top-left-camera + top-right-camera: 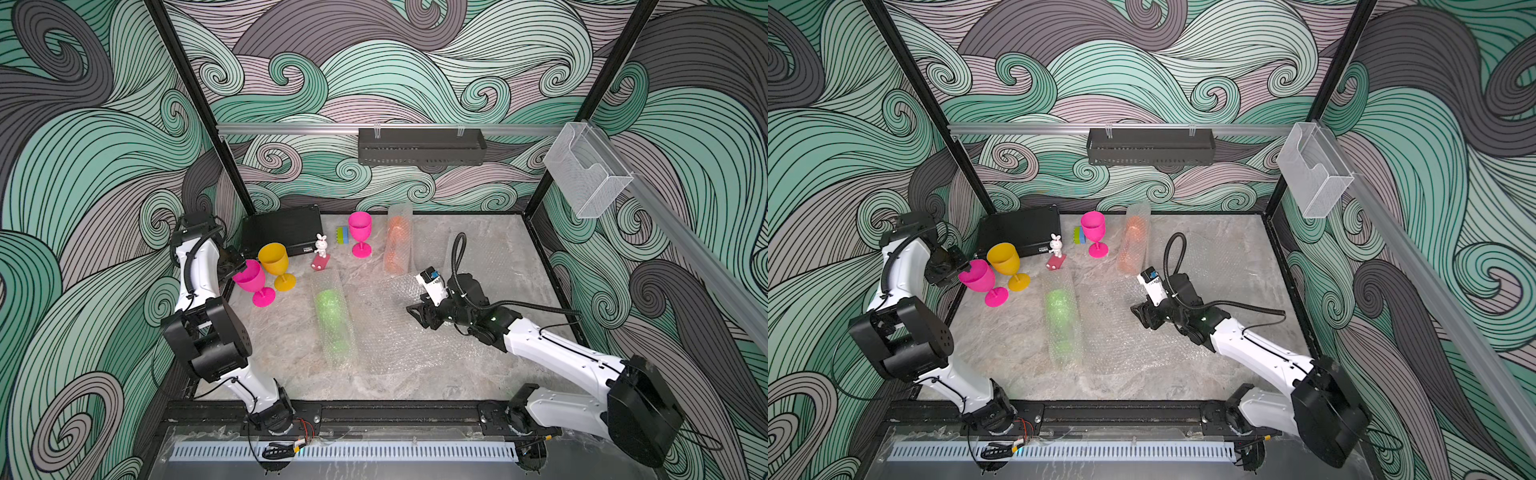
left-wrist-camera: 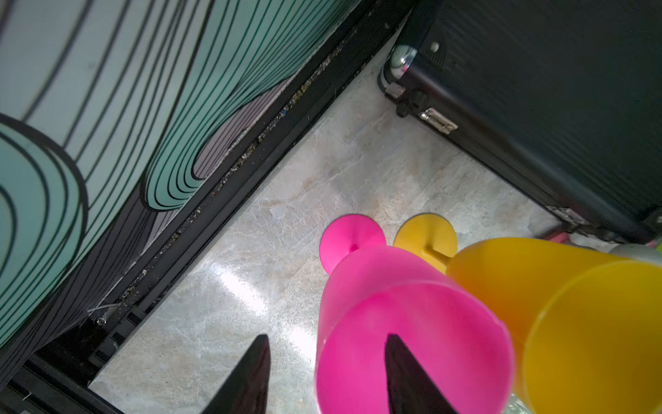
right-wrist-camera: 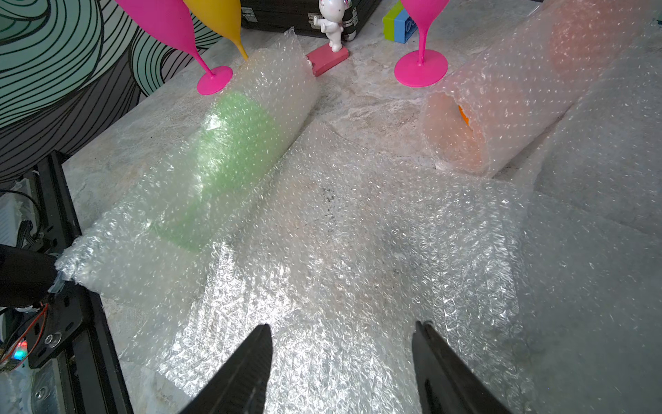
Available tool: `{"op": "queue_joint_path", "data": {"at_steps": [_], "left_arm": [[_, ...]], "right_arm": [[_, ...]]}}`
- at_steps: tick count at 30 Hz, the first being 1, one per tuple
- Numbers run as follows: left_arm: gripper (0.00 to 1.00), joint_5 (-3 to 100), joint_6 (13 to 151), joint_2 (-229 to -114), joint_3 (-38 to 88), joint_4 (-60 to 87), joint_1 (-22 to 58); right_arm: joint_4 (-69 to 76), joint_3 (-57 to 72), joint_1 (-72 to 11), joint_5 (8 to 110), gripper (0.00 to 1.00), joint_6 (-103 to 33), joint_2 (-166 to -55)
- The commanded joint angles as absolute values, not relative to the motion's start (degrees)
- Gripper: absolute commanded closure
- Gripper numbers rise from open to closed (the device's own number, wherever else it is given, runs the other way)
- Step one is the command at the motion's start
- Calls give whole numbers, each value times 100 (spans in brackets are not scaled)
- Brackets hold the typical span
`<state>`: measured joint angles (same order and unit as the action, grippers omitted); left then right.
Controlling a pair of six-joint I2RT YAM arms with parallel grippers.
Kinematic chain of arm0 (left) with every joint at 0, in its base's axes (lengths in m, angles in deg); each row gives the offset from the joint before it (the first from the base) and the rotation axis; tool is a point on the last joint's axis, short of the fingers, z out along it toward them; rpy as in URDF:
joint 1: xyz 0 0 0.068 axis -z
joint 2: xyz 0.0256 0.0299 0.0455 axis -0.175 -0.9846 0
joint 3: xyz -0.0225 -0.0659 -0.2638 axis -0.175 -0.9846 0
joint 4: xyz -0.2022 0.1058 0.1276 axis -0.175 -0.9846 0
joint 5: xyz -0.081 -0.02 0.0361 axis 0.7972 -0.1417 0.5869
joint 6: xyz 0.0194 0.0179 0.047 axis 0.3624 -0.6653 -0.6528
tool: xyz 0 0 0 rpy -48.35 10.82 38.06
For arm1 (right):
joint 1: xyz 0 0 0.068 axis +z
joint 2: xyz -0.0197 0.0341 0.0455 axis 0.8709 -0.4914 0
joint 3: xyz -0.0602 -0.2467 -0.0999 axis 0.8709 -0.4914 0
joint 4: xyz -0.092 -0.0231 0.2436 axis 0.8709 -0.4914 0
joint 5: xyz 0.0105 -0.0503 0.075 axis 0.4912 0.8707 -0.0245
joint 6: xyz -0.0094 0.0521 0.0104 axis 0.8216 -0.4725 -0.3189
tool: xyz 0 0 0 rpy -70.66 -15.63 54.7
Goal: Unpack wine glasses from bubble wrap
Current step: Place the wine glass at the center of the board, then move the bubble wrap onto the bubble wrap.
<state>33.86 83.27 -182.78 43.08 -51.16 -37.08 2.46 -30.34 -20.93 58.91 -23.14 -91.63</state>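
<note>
A hot pink wine glass [image 1: 251, 279] [image 2: 394, 304] stands upright at the left of the table, next to a yellow one [image 1: 274, 257] [image 2: 559, 286]. My left gripper [image 1: 236, 269] [image 2: 327, 337] is open, straddling the pink rim with one finger inside the bowl and one outside. A second pink wine glass [image 1: 360, 229] stands at the back. A lime green wine glass lies inside a bubble wrap tube [image 1: 333, 316] [image 3: 229, 154], and an orange one inside another tube [image 1: 397, 243] [image 3: 501, 100]. My right gripper [image 1: 420, 316] [image 3: 342, 326] hangs open over flat bubble wrap [image 1: 399, 336] [image 3: 358, 233].
A black case [image 1: 282, 230] lies at the back left, close to the yellow wine glass. A white rabbit figure [image 1: 320, 245] and a green-blue block [image 1: 343, 235] stand near the back. The left wall [image 2: 107, 143] is close to my left gripper. A clear box [image 1: 586, 170] hangs on the right rail.
</note>
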Motion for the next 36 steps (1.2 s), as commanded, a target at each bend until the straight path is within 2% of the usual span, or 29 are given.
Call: {"op": "queue_joint_path", "data": {"at_steps": [1, 7, 16, 24, 29, 33, 36], "left_arm": [[48, 3274, 8266, -17766, 4620, -5422, -3603], [46, 3449, 8250, -17160, 4628, -5433, -3127], [46, 4158, 8774, -16440, 3835, -4724, -1513], [46, 5288, 9335, -16404, 2421, -4074, -596], [46, 5492, 9529, -16324, 1565, -3650, -123], [46, 5469, 9622, -16252, 1166, -3453, 131], [46, 5451, 9584, -16227, 967, -3411, 221]], "right_arm": [[162, -2945, -2115, 5885, 34, -2422, -9183], [-41, -2808, -2110, 5947, 34, -2559, -9298], [-508, -2518, -2119, 6045, 34, -2792, -9431], [-1099, -2159, -2124, 6241, 35, -3020, -9775], [-1568, -1967, -2128, 6799, 34, -3189, -10045], [-2059, -1864, -2438, 7144, 32, -3503, -10244], [-2158, -1893, -2874, 6982, 31, -3734, -10256]]}}
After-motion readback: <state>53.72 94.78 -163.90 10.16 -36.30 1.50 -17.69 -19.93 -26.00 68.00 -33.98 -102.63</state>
